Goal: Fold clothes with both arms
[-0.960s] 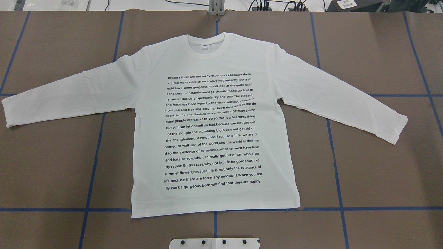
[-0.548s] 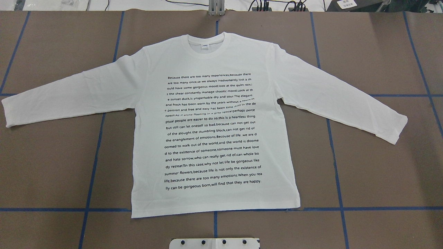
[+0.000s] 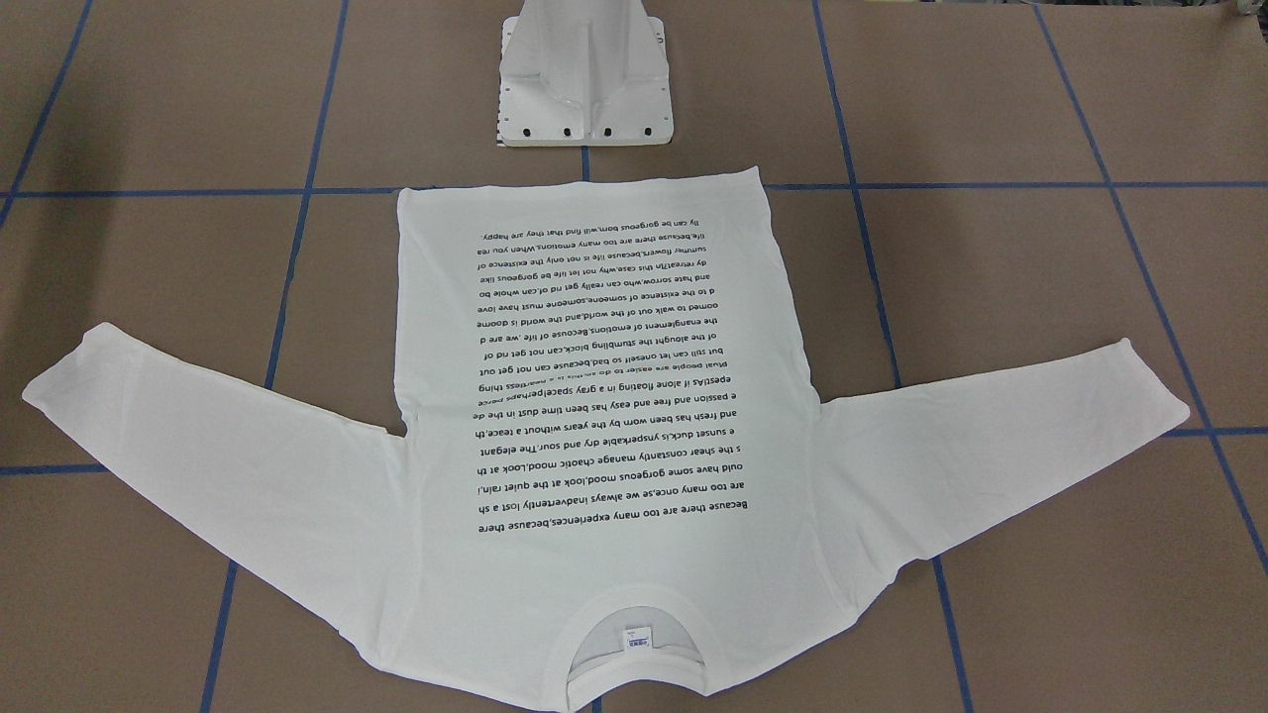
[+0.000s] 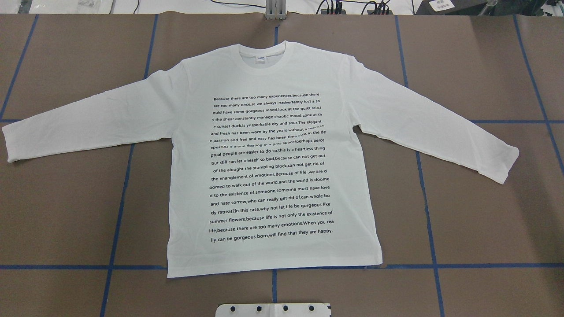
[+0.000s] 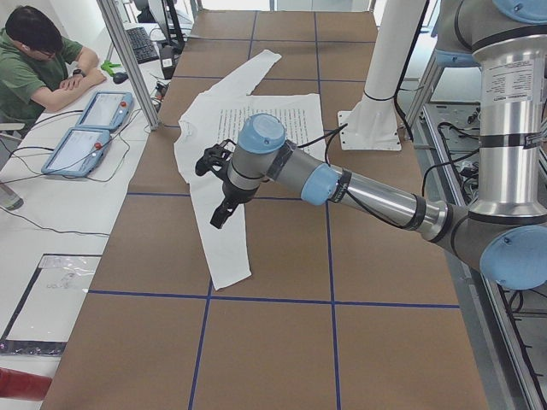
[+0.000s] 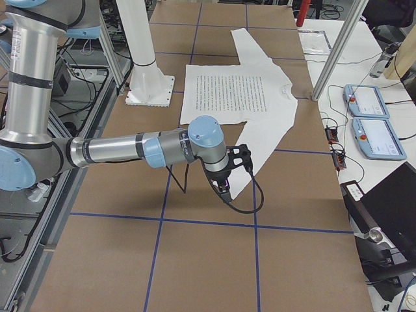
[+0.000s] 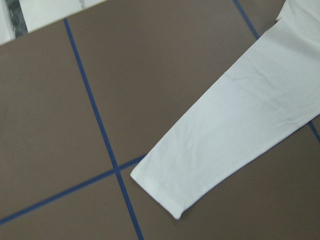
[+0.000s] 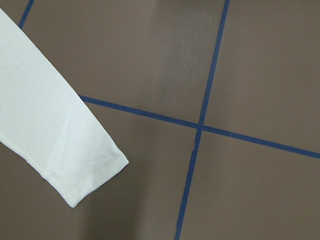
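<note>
- Overhead exterior view: the brown paper-covered table, gridded with blue tape, spreads beneath both sets of fingers.
- A white long-sleeved T-shirt lies flat on it, printed side up, sleeves spread wide and hem toward the robot. Its body sits between the two sets of fingers, inward of each.
- The left arm and right arm each stretch out high over the table.
- A white pedestal stands just beside the hem, back from the fingers on the robot's side.
- The left gripper hangs with its fingers pointing down above the left sleeve. Seen only side-on, its fingers cannot be judged apart or together.
- The right gripper hangs above the end of the right sleeve; its finger state likewise cannot be told.
- Below the left fingers, the left cuff lies flat beside a tape crossing; the right cuff lies flat below the right fingers.
- The neck label sits inside the collar, farther from the robot than either set of fingers.
</note>
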Available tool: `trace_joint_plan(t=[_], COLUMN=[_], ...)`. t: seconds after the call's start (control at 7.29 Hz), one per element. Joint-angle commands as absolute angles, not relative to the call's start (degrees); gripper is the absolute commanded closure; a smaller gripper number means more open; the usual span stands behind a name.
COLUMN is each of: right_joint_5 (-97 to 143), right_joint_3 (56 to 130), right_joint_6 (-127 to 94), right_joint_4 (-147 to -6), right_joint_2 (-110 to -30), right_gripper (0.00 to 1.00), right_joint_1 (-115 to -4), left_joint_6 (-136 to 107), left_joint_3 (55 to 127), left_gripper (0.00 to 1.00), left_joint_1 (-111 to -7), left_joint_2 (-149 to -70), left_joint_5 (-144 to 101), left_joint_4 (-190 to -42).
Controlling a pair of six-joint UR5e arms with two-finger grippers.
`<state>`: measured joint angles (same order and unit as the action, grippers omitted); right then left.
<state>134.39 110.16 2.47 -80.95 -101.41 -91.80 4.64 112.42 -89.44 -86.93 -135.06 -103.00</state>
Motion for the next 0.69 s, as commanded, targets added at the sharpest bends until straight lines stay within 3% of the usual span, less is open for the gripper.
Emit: trace_joint_plan(t=[0.0,0.55], right_joint_5=[134.1,131.1], right_joint_3=[108.2,102.0], right_joint_6=[2.9,-26.0], right_joint_4=[-73.1,-52.2], right_joint_2=[-102.4,-102.2], right_gripper=[0.00,0.00], right_joint_1=[-91.8,-77.2], left_joint_6=[4.7,4.8], left_joint_3=[108.0,108.6], left_gripper=[0.00,0.00], left_joint_1=[-89.5,-89.5], left_joint_2=[-89.8,-89.1], left_joint_5=[-135.5,-135.6], left_joint_4=[-108.0,-108.7])
